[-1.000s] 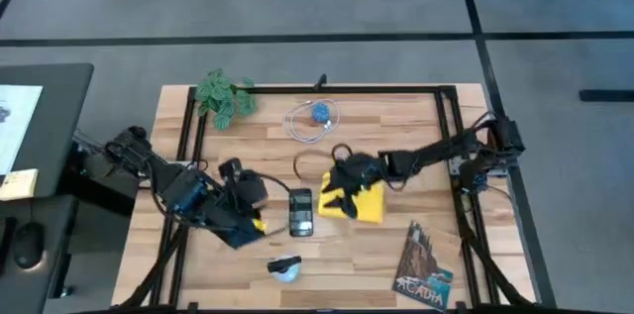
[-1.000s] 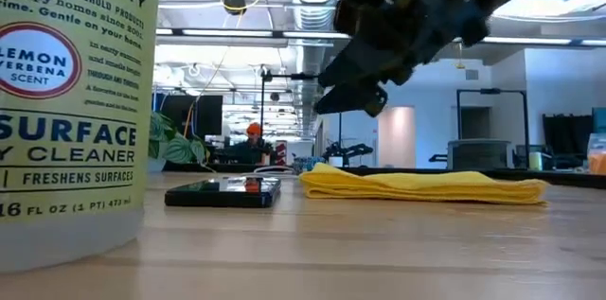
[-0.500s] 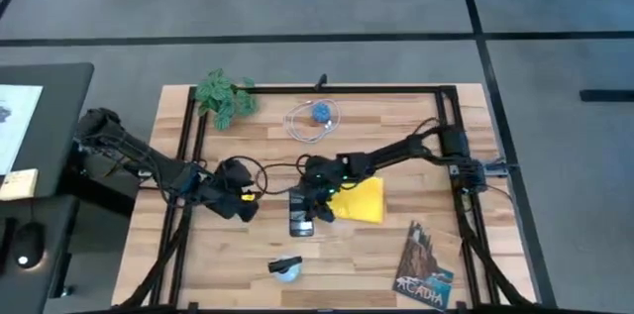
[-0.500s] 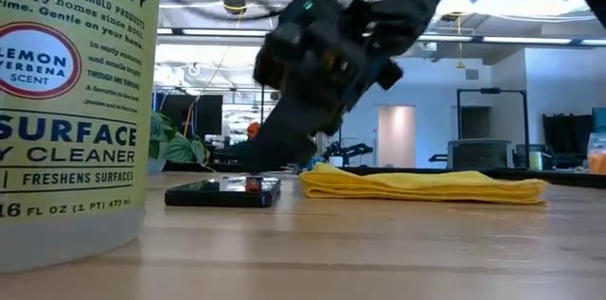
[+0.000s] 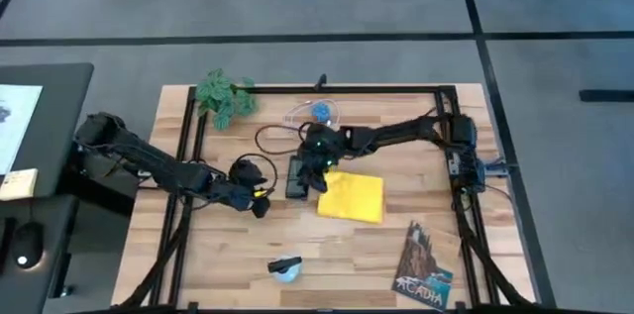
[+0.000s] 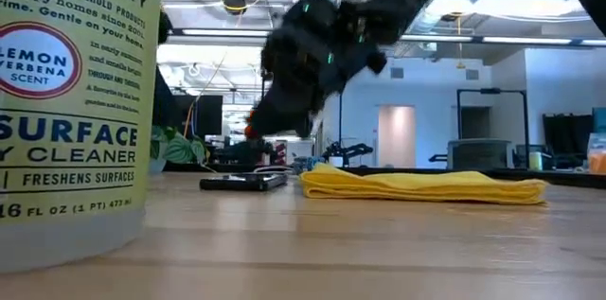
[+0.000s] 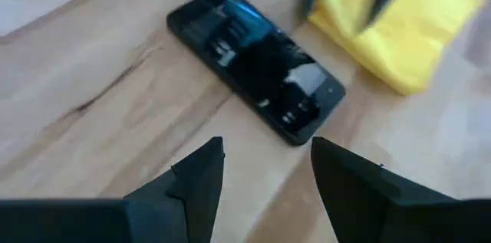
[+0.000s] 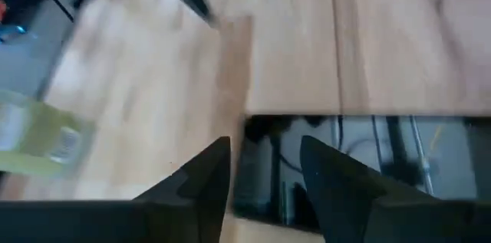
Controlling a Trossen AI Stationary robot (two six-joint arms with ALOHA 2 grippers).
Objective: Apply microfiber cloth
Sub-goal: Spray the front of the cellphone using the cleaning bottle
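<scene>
The yellow microfiber cloth (image 5: 352, 197) lies folded flat on the table's middle, also in the low view (image 6: 421, 186); no gripper touches it. Just left of it a black smartphone (image 5: 295, 179) lies face up. My right gripper (image 5: 315, 160) hangs open over the phone's near end; the low view shows it (image 6: 270, 125) above the phone (image 6: 241, 182) with a gap. My left gripper (image 5: 261, 201) stands open left of the phone, its fingers pointing at the phone (image 7: 257, 63) and the cloth (image 7: 399, 28).
A spray bottle of surface cleaner (image 6: 66, 101) stands at the near edge (image 5: 285, 267). An illustrated booklet (image 5: 424, 266) lies at the near right. A green plant (image 5: 226, 96) and a coiled cable with a blue piece (image 5: 315, 116) lie at the far side.
My right gripper has left the cloth, gone left to the phone, then toward the far edge. The phone has slid toward the far edge with it, flat on the table. The cloth has stayed put. My left gripper has drawn a little toward the far edge.
</scene>
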